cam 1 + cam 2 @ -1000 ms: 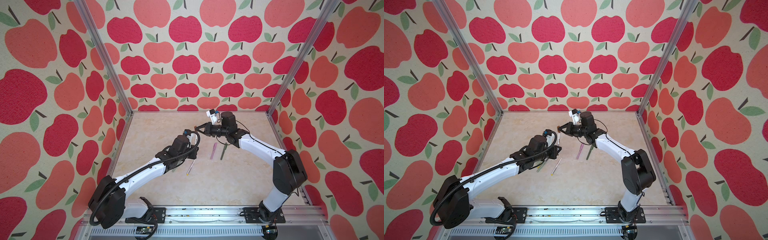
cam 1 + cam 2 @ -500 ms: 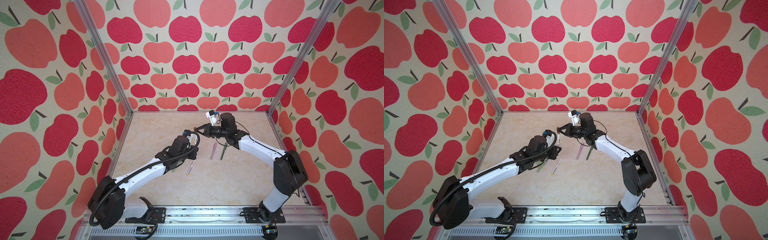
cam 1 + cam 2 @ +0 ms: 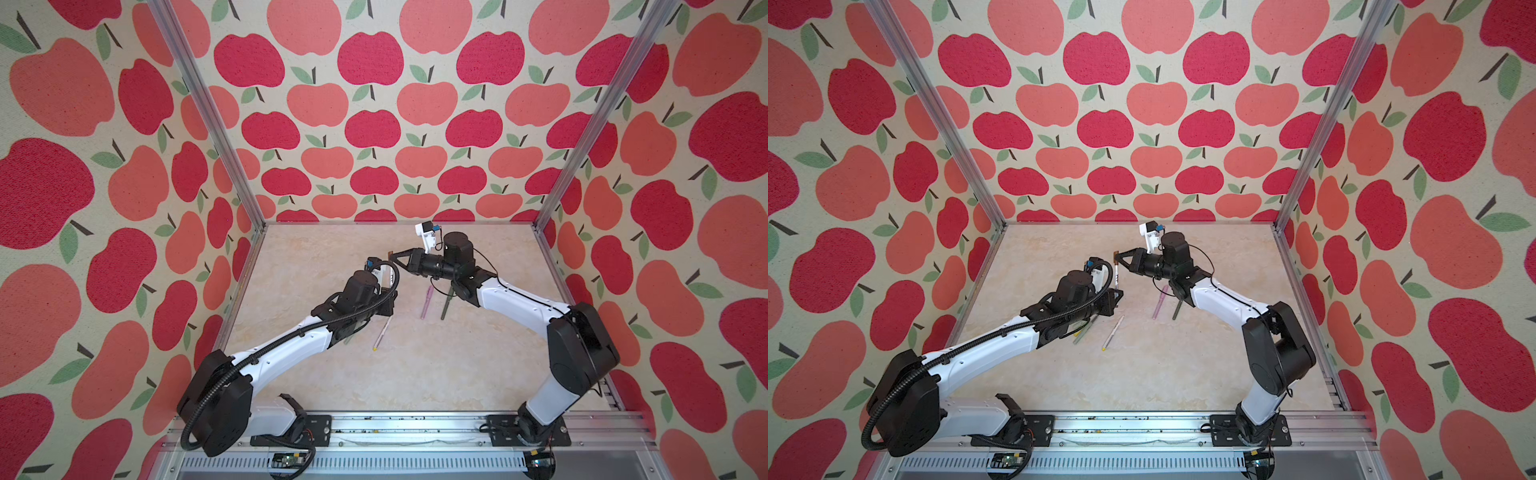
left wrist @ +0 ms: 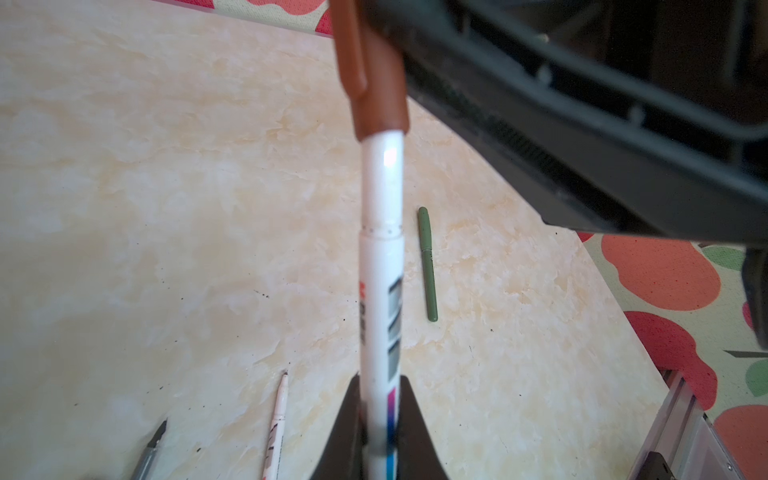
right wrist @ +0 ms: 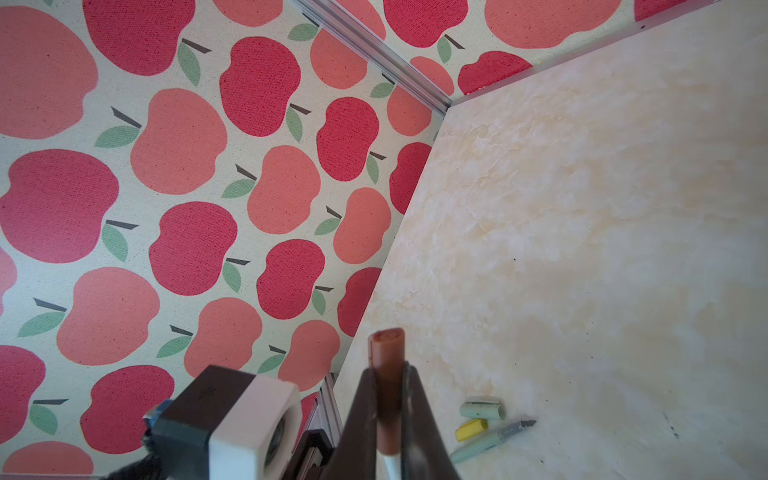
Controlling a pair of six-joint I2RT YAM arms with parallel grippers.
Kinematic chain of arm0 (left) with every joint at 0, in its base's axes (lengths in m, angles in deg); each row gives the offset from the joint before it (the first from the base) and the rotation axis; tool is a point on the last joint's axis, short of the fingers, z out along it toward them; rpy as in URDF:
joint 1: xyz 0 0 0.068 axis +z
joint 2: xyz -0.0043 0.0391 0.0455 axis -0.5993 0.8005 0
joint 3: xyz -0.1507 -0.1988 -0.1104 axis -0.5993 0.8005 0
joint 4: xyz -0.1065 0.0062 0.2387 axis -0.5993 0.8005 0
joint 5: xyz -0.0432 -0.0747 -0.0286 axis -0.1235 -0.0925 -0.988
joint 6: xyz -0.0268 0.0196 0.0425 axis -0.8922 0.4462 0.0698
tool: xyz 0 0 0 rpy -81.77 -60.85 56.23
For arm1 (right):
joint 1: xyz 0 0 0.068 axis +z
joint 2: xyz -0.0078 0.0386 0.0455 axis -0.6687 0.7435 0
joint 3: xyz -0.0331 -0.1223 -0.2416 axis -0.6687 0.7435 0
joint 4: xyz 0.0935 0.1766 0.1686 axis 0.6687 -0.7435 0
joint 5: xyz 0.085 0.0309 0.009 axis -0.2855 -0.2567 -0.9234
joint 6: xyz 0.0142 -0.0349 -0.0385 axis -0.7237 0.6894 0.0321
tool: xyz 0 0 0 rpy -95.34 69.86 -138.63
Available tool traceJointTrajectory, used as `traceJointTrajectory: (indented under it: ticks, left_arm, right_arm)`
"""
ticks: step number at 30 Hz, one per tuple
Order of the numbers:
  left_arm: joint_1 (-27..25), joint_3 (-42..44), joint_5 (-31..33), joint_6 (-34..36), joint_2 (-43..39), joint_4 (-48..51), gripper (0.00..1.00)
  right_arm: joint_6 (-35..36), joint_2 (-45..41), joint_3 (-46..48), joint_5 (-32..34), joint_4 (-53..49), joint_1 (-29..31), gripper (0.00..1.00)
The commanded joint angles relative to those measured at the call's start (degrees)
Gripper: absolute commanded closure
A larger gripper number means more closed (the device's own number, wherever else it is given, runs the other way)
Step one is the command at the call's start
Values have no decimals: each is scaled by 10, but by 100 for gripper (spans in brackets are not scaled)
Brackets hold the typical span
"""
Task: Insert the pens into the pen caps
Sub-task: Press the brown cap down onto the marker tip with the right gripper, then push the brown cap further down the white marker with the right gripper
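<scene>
- Left hand [image 4: 380, 390]: black tapered jaws clamped on the white printed pen [image 4: 381, 266]. Its barrel is smooth and glossy, held clear of the tabletop [image 4: 145, 208].
- Right hand [image 5: 388, 372]: pinched tight on the brown cap [image 5: 388, 390], a matte stubby tube with a side clip.
- Cap sits over the pen's tip end, and the barrel runs straight out of its mouth.
- On the marbled beige tabletop: second white pen [image 3: 382, 332], with the lilac pen [image 3: 427, 302] and dark green pen [image 3: 446, 305] side by side, not touching.
- Clustered by the left arm: light green cap [image 5: 482, 408], yellow cap [image 5: 471, 429] and the dark-tipped pale sage pen [image 5: 490, 441].
</scene>
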Motion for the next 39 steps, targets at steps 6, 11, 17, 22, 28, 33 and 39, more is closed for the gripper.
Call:
traceJointTrajectory:
  ticks: [6,11,17,22,28,33,39]
  left_arm:
    - [5,-46,9,13,19,-74,100]
    - [6,-64,2,31,23,-75,100]
    - [11,-81,-23,55,25,-61,100]
    - [17,-78,-21,59,16,-64,100]
    - [19,-84,-19,67,10,-72,100]
    - [20,-86,-13,75,7,-84,100]
    - [20,-87,-13,88,9,-97,100]
  right_arm:
    - [-5,-9,22,-39,1,15,100]
    - [19,-11,23,-52,-17,16,100]
    - [74,-25,21,-69,-49,15,100]
    - [97,-37,27,-74,-57,15,100]
    - [87,-37,36,-85,-43,19,100]
    - [76,-40,47,-89,-32,20,99]
    - [71,-46,50,-91,-32,20,94]
